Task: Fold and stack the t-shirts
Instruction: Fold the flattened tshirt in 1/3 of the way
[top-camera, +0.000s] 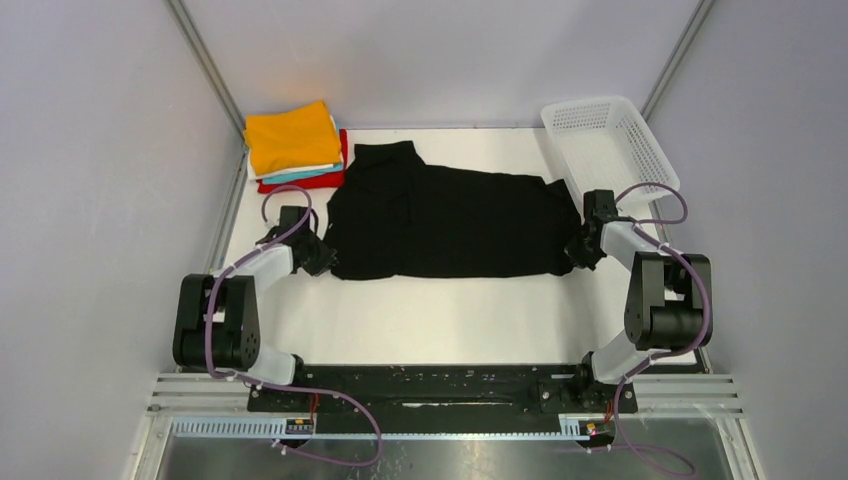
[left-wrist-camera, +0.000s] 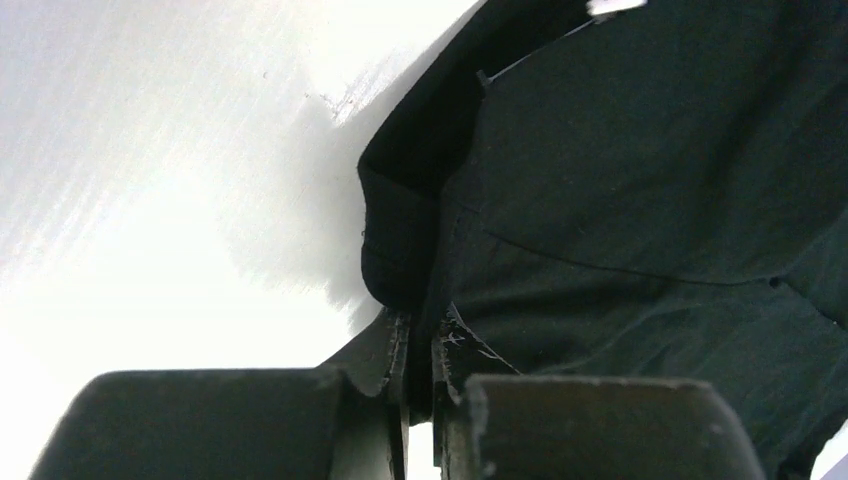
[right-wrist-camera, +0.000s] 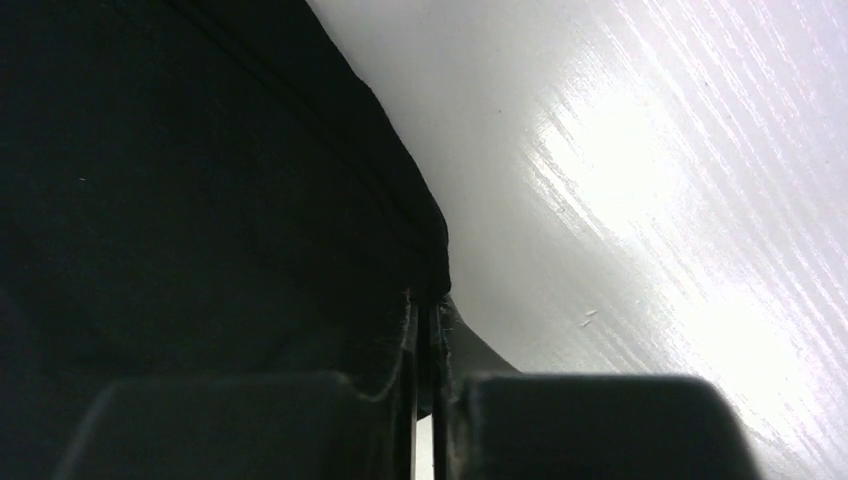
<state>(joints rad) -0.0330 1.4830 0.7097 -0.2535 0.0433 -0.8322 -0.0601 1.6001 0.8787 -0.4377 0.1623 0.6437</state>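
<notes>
Lying spread sideways across the middle of the bench (top-camera: 450, 320) is one black t-shirt (top-camera: 440, 225), a sleeve pointing toward the far edge. At its left end the left claw (top-camera: 322, 255) is pressed together on a doubled fold of the cloth, as seen in the left wrist view. At the opposite end the right claw (top-camera: 578, 250) is pinched on the hemmed corner. Both ends are gripped, it is judged, so that one edge can be raised evenly and folded over without bunching. Also listed is the folded stack (top-camera: 295, 145), orange on top with white, teal and red beneath. It is set at the far left corner just beside the shirt, presumably as the destination. A mesh basket (top-camera: 610, 140) is noted at far right.
</notes>
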